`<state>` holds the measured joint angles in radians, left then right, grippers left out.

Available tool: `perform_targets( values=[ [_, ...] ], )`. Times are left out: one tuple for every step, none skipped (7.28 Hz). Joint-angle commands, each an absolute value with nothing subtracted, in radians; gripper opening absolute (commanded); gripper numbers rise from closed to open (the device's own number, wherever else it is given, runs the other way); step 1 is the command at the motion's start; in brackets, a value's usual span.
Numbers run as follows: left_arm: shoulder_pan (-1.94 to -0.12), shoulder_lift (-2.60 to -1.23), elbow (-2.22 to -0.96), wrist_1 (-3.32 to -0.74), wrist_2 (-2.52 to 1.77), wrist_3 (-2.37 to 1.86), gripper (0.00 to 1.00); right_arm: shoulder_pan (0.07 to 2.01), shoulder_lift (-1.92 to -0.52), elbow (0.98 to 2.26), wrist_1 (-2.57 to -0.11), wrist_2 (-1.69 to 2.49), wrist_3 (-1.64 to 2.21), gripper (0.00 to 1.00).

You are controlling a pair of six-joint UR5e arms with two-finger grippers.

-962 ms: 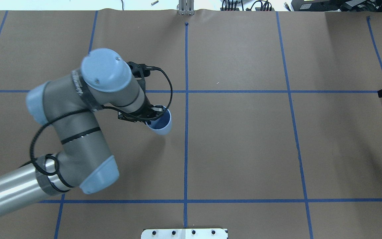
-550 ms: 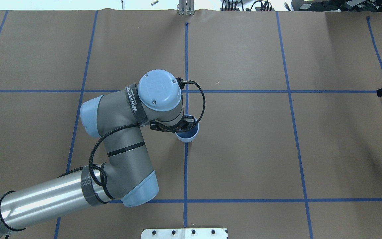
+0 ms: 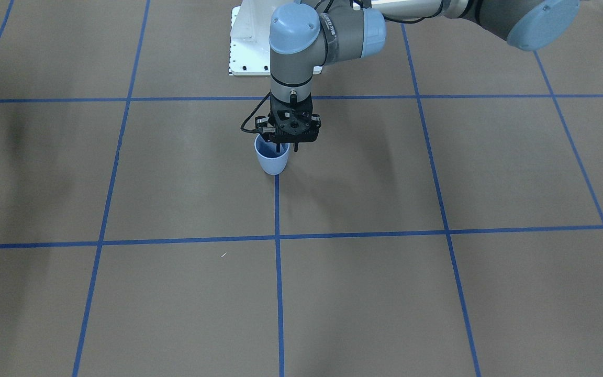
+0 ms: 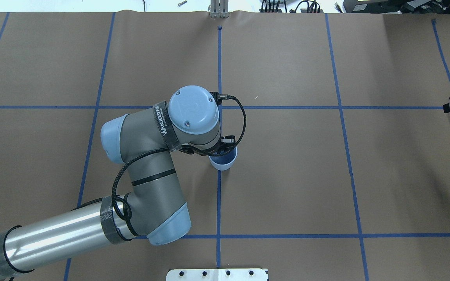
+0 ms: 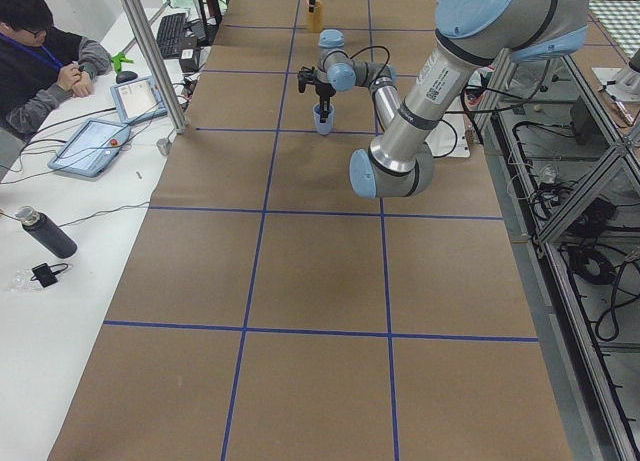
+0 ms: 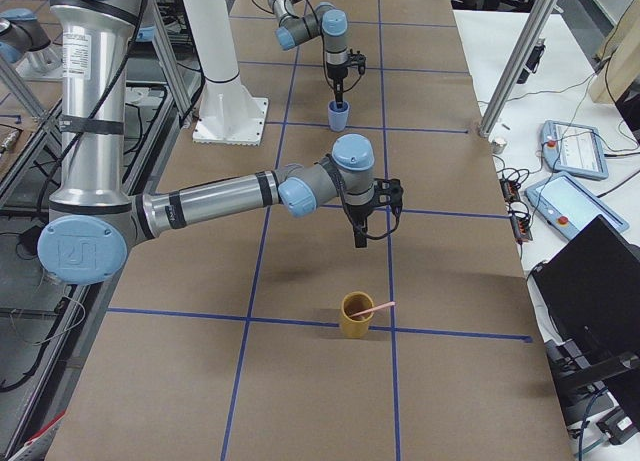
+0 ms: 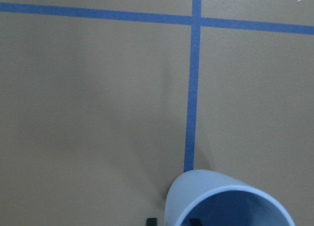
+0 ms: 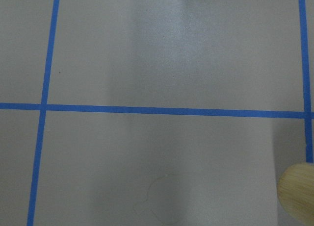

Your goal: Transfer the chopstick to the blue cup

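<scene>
You've got the pink chopstick (image 6: pixel 378 307) leaning in the tan cup (image 6: pixel 355 322), nearest the right-end camera. Just beyond, your right gripper (image 6: pixel 358 239) hovers, jaws impossible to judge. Farther off, your left gripper (image 3: pixel 287 150) has jaws letting go of the blue cup (image 3: pixel 272 162) at its rim, upright on the desk (image 3: pixel 437 293).

You'll find the pale blue tapered plastic cup (image 4: pixel 223 161) standing on the centre line of the brown paper-covered table (image 4: pixel 287 175), with the left gripper (image 3: pixel 287 148) straddling its rim. Far to the robot's right, the thin pale pink chopstick (image 6: pixel 378 308) leans in a tan cylindrical cup (image 6: pixel 355 324).
</scene>
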<state>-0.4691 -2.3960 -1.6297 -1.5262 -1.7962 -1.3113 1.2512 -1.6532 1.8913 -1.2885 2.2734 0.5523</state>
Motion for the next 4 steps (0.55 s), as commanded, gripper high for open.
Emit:
perform_targets(
  values=[
    [-0.55,-2.37,-1.73,-1.508,-1.86,-1.305,0.98,1.293,-1.629,1.904,-1.296,2.281,0.54,1.0],
    [-0.659,-2.306,-1.787,-1.505,-2.011,-1.251,0.98,1.343,-1.632,1.902,-1.298,2.289,0.51,1.0],
    [-0.773,-2.204,-1.858,-1.505,-2.114,-1.06,0.98,1.383,-1.643,1.885,-1.302,2.289,0.386,1.0],
    [-0.884,-2.095,-1.885,-1.508,-2.165,-0.847,0.98,1.441,-1.641,1.84,-1.301,2.289,0.28,1.0]
  ],
)
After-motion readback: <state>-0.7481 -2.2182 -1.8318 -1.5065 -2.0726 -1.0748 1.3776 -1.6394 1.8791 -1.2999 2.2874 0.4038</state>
